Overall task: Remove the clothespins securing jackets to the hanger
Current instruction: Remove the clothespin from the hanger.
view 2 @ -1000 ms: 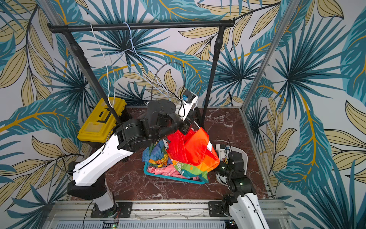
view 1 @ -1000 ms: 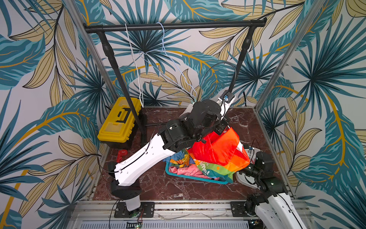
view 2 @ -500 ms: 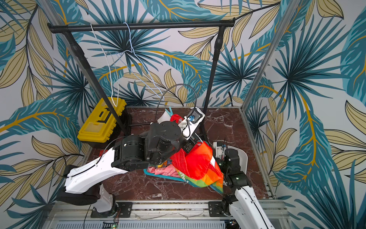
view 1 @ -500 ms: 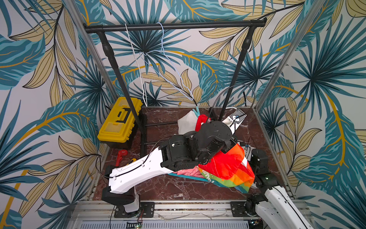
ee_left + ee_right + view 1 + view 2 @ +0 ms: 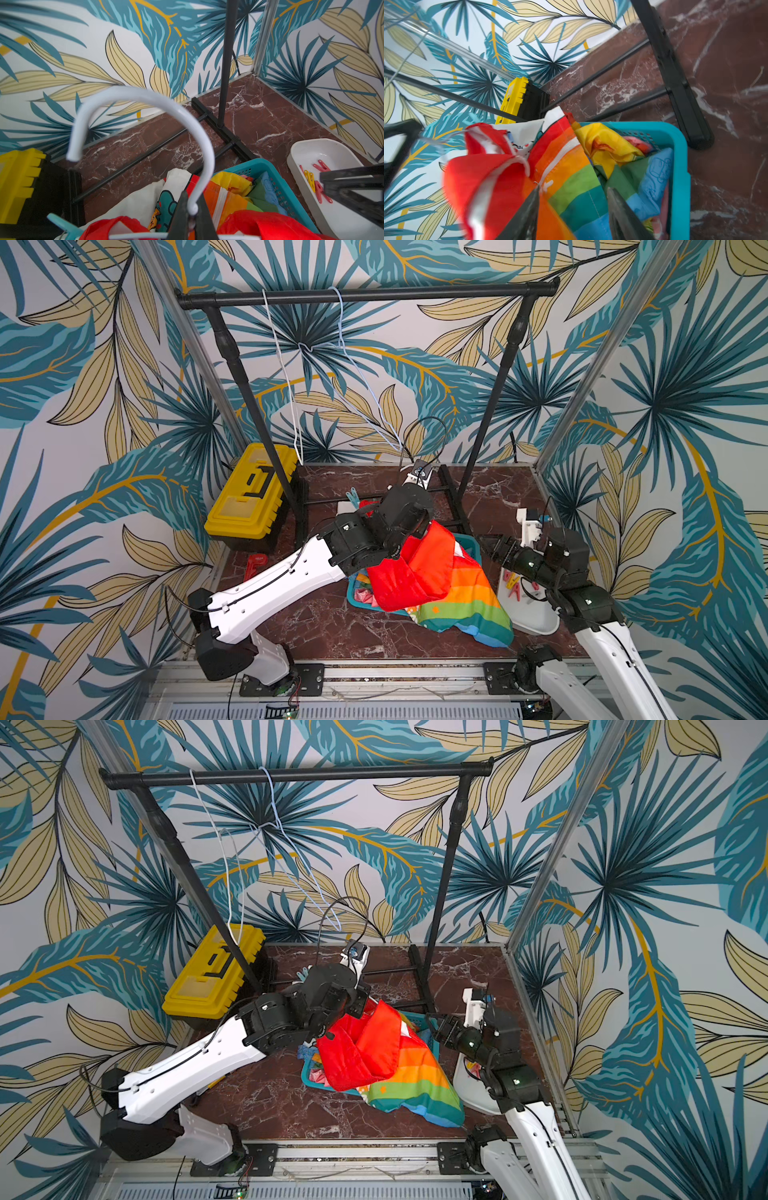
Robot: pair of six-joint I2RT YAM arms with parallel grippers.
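Observation:
My left gripper (image 5: 192, 199) is shut on the neck of a white hanger (image 5: 145, 97). A rainbow-striped jacket with a red hood (image 5: 415, 572) (image 5: 374, 1052) hangs from that hanger and drapes over a teal basket (image 5: 276, 180) onto the table. A teal clothespin (image 5: 62, 224) sits at one end of the hanger and also shows in a top view as the teal clothespin (image 5: 353, 495). Several pink and yellow clothespins (image 5: 318, 187) lie in a white tray (image 5: 536, 614). My right gripper (image 5: 571, 199) is open, its jaws apart just to the right of the jacket. More jackets are bundled in the basket.
The black rack (image 5: 365, 292) stands across the back, with two bare wire hangers (image 5: 291, 364) on its bar. A yellow toolbox (image 5: 249, 497) sits at the back left. A red tool (image 5: 251, 568) lies on the table's left side. The rack's feet (image 5: 226, 133) cross the floor behind the basket.
My left arm swung the hanger and jacket forward to the right, then back and down over the basket. My right gripper has opened and reached toward the jacket.

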